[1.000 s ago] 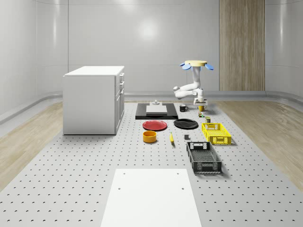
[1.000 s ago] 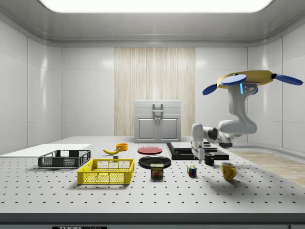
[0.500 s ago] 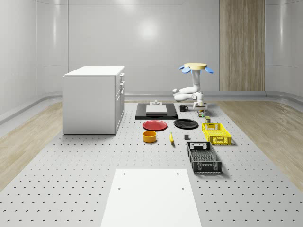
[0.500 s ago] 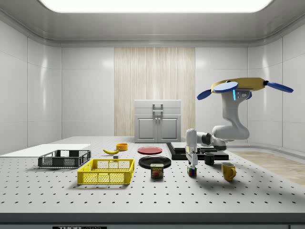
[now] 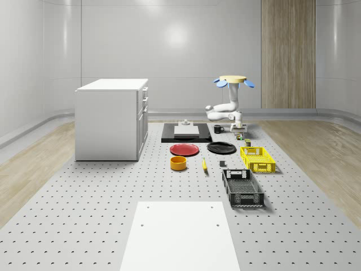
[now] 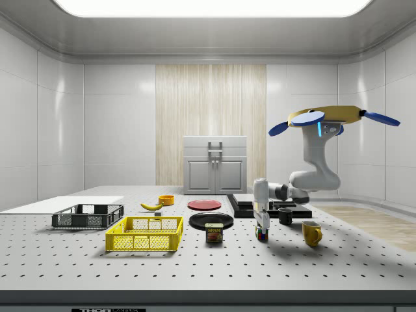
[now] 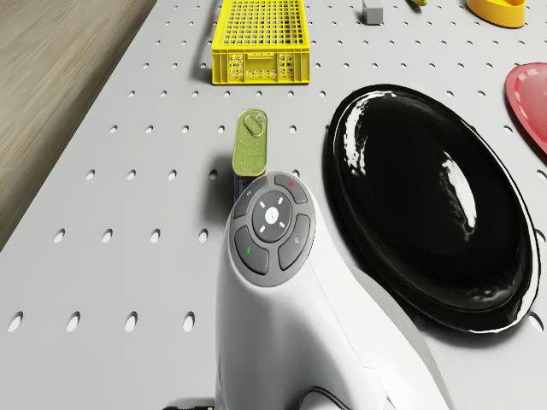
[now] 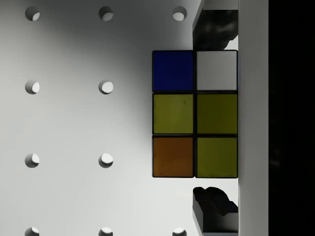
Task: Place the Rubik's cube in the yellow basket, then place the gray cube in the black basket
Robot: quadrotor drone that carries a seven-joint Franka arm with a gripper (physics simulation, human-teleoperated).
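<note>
The Rubik's cube (image 8: 194, 114) sits on the perforated table with my gripper (image 8: 216, 118) lowered over it. One finger (image 8: 216, 29) stands on each side of the cube, with a small gap to it, so the gripper is open. In the side view the gripper (image 6: 261, 225) points straight down onto the cube (image 6: 261, 234). The drone (image 6: 331, 117) hovers above and to the side view's right. The yellow basket (image 5: 257, 158) and the black basket (image 5: 242, 187) lie nearer the whole-scene view's front. The small gray cube (image 5: 222, 164) rests beside them.
A green-topped can (image 7: 249, 145) and a black plate (image 7: 436, 196) lie just beyond the gripper. A yellow mug (image 6: 311, 233) and a black mug (image 6: 285, 216) stand close by. A red plate (image 5: 184, 149), an orange bowl (image 5: 178, 163), a banana (image 5: 204, 165) and a white cabinet (image 5: 111, 118) lie further off.
The drone has sunk and shifted toward the side view's left. The arm has swung the gripper down over the Rubik's cube, where the fingers now straddle it.
</note>
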